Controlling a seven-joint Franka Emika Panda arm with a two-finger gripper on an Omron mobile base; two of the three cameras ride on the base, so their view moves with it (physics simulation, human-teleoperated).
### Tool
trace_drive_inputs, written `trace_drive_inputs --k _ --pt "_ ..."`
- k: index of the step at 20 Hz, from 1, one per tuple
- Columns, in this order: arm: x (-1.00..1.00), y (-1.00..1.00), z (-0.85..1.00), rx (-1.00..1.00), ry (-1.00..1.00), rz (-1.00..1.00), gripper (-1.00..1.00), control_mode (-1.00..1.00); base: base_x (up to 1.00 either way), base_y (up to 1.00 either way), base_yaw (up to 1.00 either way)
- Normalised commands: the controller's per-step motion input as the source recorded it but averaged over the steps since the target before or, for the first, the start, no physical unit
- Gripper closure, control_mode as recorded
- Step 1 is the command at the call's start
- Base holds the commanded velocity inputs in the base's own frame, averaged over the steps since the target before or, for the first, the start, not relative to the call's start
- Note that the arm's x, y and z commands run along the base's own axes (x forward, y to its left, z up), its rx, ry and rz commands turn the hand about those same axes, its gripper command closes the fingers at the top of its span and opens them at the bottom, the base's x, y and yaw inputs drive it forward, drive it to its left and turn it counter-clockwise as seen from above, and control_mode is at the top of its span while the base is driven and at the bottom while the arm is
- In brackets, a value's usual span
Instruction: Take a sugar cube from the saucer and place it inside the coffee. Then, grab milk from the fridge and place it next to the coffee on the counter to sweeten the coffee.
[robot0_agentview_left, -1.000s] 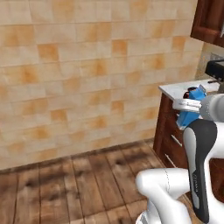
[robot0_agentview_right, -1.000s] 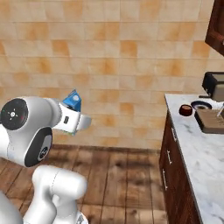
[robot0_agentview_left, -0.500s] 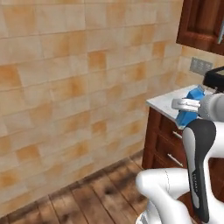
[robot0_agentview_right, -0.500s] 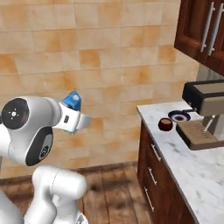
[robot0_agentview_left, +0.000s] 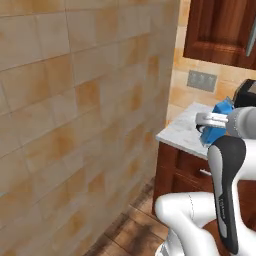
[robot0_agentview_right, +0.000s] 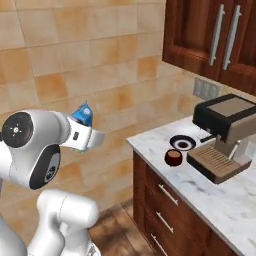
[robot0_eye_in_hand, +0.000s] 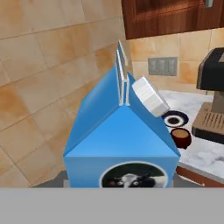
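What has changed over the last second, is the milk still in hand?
The base has turned toward the counter, so coffee, saucer and coffee machine now sit nearer and more central; those things themselves did not move. The end effector stays shut on the milk.

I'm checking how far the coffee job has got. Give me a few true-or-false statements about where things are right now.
1. The gripper holds the blue milk carton. True.
2. The milk already stands on the counter. False: it is in the air, carried off the counter's end.
3. The coffee cup stands beside the saucer. True.
4. The cup sits on the coffee machine tray. False: it is on the marble, left of the machine.
5. The wall cabinet doors are open. False: they are closed.
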Motion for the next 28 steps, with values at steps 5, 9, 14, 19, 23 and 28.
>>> trace_drive_inputs --k 5,9,14,19,23,28 --pt "0.0 0.0 0.0 0.0 0.0 0.0 1.0 1.0 0.63 0.61 -0.71" --pt "0.0 0.0 0.0 0.0 0.0 0.0 1.0 1.0 0.39 0.41 -0.81" --pt "0.0 0.0 0.0 0.0 0.0 0.0 1.0 1.0 0.76 0.52 -0.61" --pt "0.0 0.0 0.0 0.0 0.0 0.0 1.0 1.0 0.72 0.12 -0.26" --pt "0.0 0.0 0.0 0.0 0.0 0.0 1.0 1.0 -0.18 0.07 -0.33" --pt "0.0 0.0 0.0 0.0 0.0 0.0 1.0 1.0 -0.44 0.01 -0.27"
